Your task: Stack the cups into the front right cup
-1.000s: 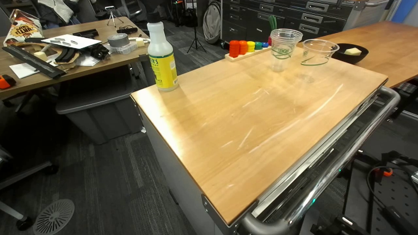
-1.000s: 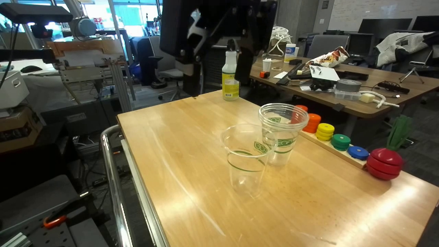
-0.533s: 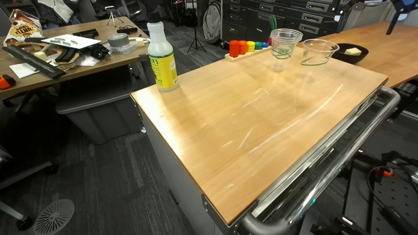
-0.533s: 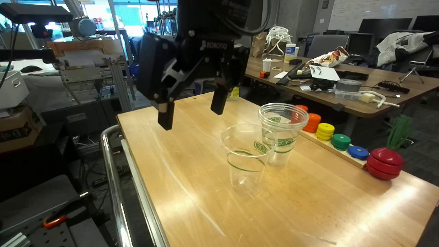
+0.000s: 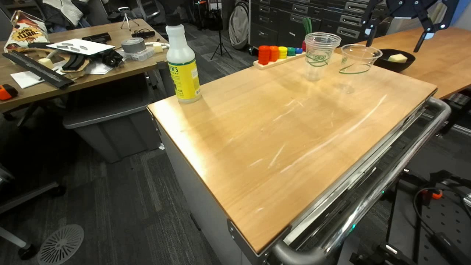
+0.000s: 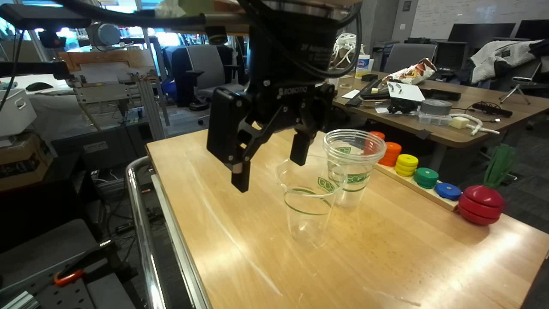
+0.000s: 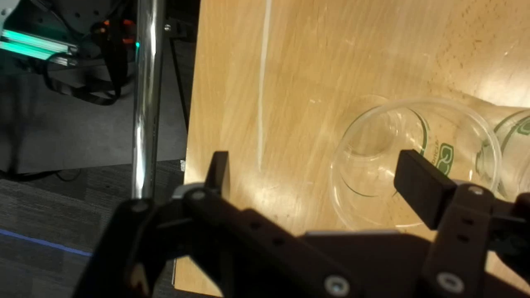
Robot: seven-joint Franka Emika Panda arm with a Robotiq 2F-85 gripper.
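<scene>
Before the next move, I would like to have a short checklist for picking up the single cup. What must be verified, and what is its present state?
1. Hand open, holding nothing: ok.
2. Single cup upright on the table: ok.
3. Nested cups upright, mouths up: ok.
4. Single cup centred between the fingers: not ok; in the wrist view one finger covers part of it, the other is off to its side.
5. Room for a finger between single cup and nested cups: cannot tell; their outlines overlap in an exterior view.
6. Bottle away from the hand: ok; it stands near a table corner.
</scene>
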